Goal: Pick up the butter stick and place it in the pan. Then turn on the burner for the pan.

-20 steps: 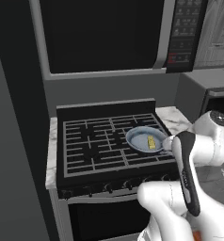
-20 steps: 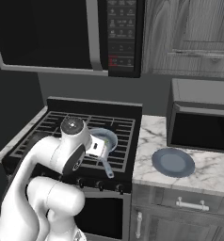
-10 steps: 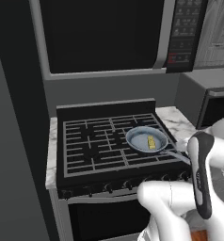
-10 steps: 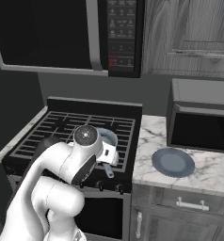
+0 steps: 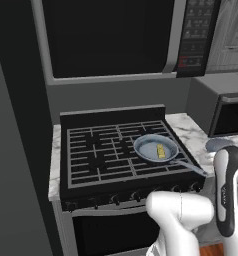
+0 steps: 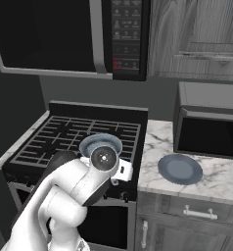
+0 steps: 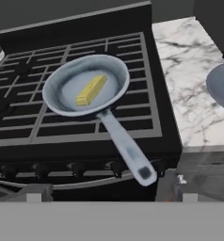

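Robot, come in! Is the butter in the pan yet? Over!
Butter stick lying in pan on stove. Gripper state unclear. Burner knobs untouched; pan handle overhangs them.

Over the last second the arm (image 5: 226,190) has drawn back from the stove and dropped lower, its wrist swinging out past the stove's front right corner in the left base view. In the right base view it now stands in front of the pan (image 6: 101,144) and hides the handle. The pan's handle (image 5: 190,166) is now uncovered in the left base view.
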